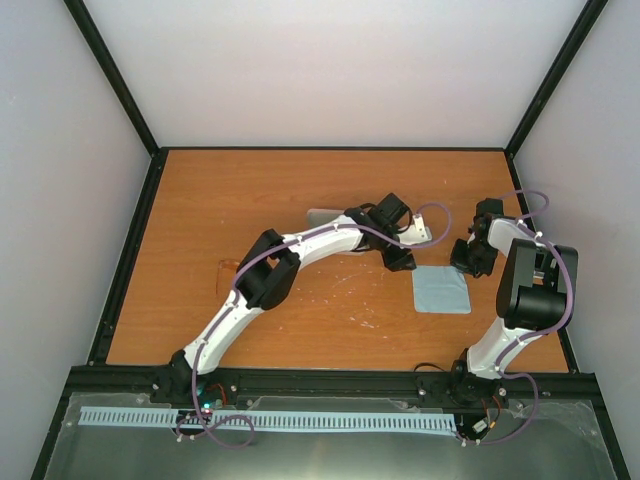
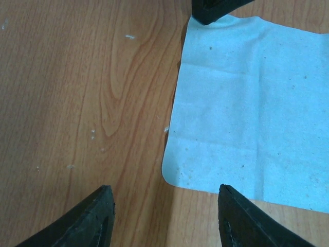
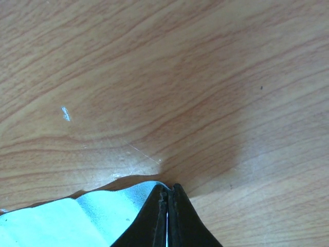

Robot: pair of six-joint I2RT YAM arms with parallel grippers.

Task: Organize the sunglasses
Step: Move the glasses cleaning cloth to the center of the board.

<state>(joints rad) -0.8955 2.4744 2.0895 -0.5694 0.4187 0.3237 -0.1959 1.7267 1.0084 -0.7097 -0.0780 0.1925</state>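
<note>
Nearest, just past the arm bases, the cloth [image 1: 442, 290] lies on the table [image 1: 300, 180], right of centre. Well apart from it on the left, close beside the left arm's elbow, the sunglasses [image 1: 228, 268] rest on the wood. They show only as a faint brown outline, too small to tell whether the temples are folded.

Slightly farther, both grippers meet the cloth's far edge. The left gripper [image 2: 164, 188] hangs over the far-left corner with its fingers spread wide and nothing between them. Whether they touch the fabric I cannot tell. The right gripper [image 3: 167, 188] is at the far-right corner with its fingers pressed together. A pale sliver of cloth shows between them, and the cloth's edge curls up off the table there, casting a dark shadow, so it appears pinched. The rest of the cloth lies flat, lightly creased.

Farthest, the case [image 1: 325, 214] sits behind the left forearm, which hides part of it.
</note>
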